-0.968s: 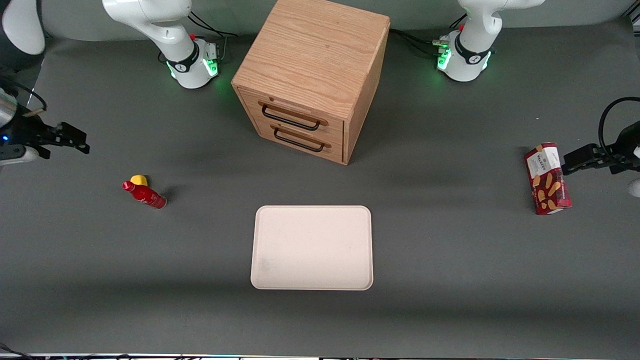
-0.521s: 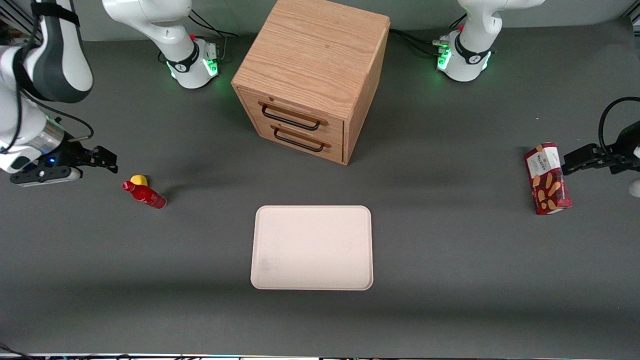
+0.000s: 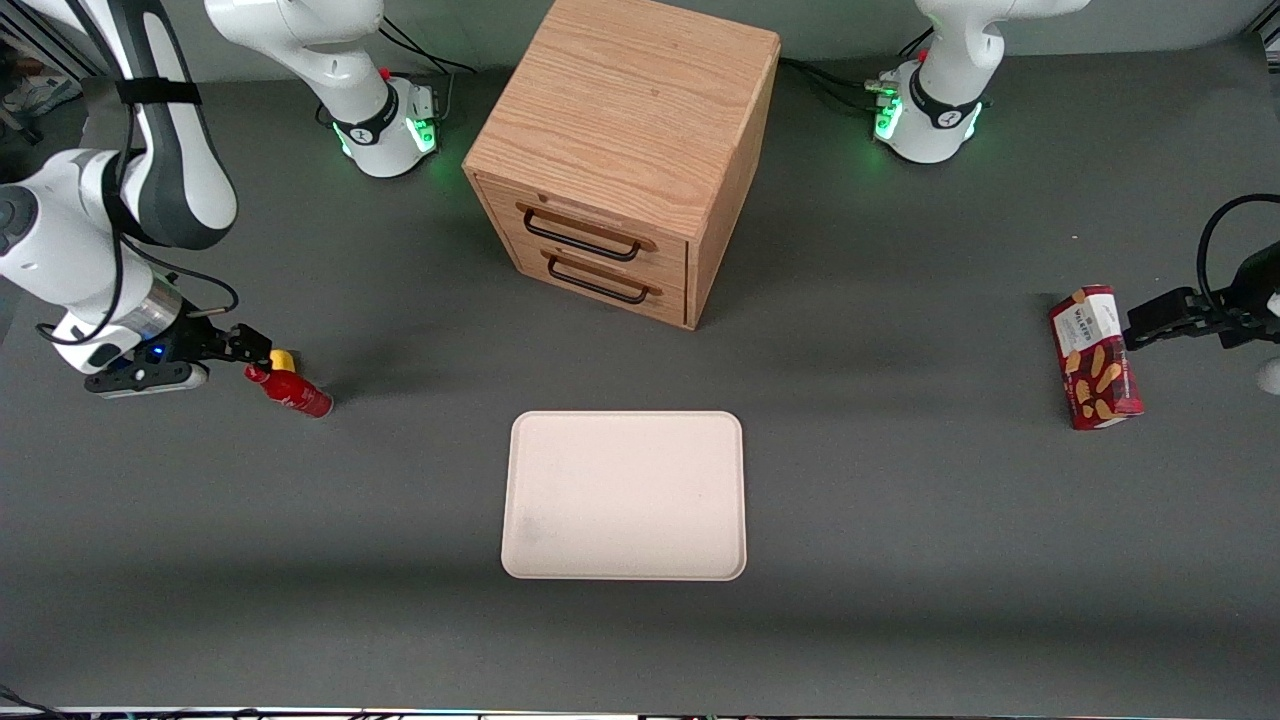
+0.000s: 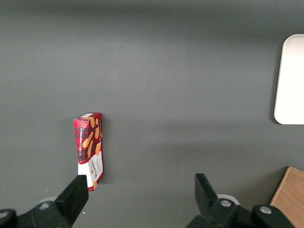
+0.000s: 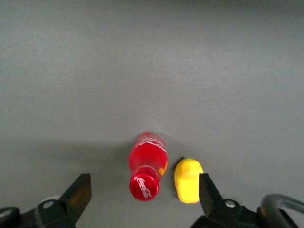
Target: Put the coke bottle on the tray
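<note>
Two fingers of the gripper spread wide, hovering just beside the cap of the coke bottle (nothing between them yet). Bottle lies on its side on the grey table, touching a yellow lump. Tray lies well apart, in front of the wooden drawer cabinet.

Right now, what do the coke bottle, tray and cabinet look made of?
Coke bottle: glossy red, probably plastic; sheen in the wrist view. Tray: matte cream, likely moulded plastic or fibre, rounded corners. Cabinet: oak-look wood or veneer, visible grain, dark metal-looking handles. The open gripper hovers at the bottle's cap.
</note>
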Controlling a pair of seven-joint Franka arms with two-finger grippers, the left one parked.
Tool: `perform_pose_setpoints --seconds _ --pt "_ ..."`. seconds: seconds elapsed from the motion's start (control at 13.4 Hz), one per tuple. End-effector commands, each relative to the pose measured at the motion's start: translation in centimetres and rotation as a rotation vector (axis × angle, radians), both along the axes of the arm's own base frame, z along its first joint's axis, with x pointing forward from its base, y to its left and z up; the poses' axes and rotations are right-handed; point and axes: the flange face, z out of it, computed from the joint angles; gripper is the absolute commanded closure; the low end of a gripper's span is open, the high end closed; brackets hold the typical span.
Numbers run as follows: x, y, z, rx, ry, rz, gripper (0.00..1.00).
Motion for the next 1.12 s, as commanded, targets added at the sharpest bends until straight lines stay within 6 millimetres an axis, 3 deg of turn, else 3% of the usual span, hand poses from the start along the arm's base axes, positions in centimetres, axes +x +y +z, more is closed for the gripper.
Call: perform_pose_setpoints --seconds 0.0,0.37,0.6,0.67,0.74,0.89,1.04 --pt "-0.3 -0.1 -1.0 0.019 -0.019 0.012 0.00" --pt "-0.8 -0.1 -2.9 0.013 -0.013 0.015 0.00" --pt "-0.8 -0.1 -2.8 0.014 -0.013 0.013 0.04" --pt "-0.8 -0.1 -2.8 0.014 -0.011 0.015 0.24" --pt "-0.8 0.0 -2.8 0.015 -0.007 0.016 0.55" --pt "-0.8 0.0 -2.8 0.015 -0.007 0.016 0.83" --pt "-0.8 0.0 -2.8 0.016 -0.005 0.016 1.00"
